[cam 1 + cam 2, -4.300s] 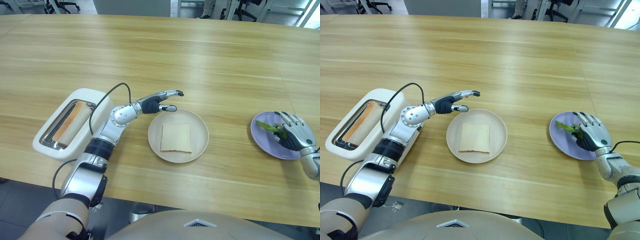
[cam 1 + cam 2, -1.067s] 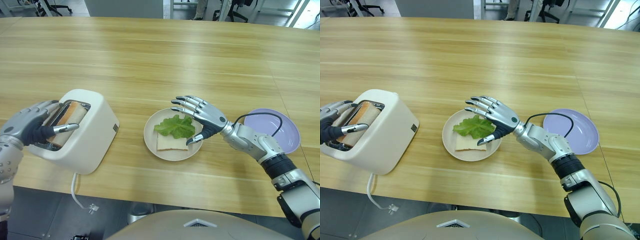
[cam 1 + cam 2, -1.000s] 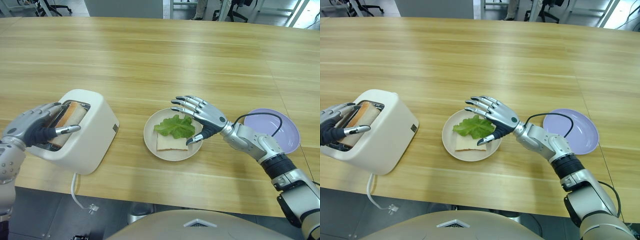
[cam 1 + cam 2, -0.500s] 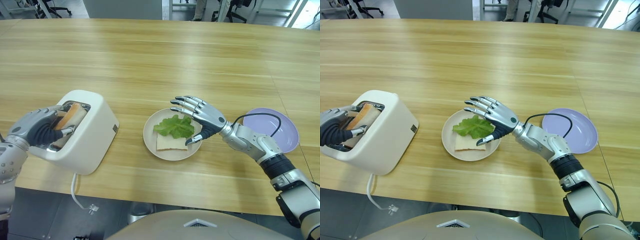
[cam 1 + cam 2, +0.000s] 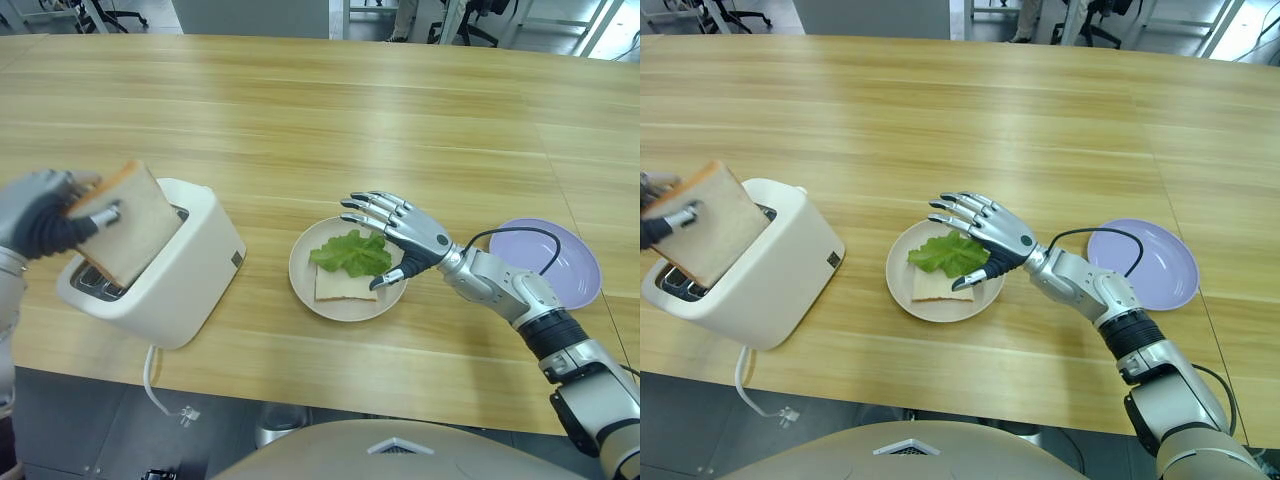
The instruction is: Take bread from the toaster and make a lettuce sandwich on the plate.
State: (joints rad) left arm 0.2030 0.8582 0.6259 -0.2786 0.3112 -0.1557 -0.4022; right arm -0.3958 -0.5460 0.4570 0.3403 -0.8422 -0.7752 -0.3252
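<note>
A white toaster (image 5: 175,285) stands at the front left of the table. My left hand (image 5: 40,213) is shut on a slice of bread (image 5: 128,222), lifted mostly clear of the toaster slot and tilted. On the tan plate (image 5: 340,305) in the middle lies another bread slice (image 5: 345,286) with a lettuce leaf (image 5: 347,252) on top. My right hand (image 5: 405,230) hovers open just right of the lettuce, fingers spread over the plate's edge, holding nothing.
An empty purple plate (image 5: 560,262) sits to the right of my right forearm. The toaster's cord (image 5: 160,391) hangs over the table's front edge. Wide bare wooden tabletop (image 5: 330,110) lies behind the plates; office chairs stand beyond the far edge.
My left hand closed on the bread in the toaster slot and pulled it up and out. The right hand stayed spread beside the lettuce. The camera shifted slightly.
</note>
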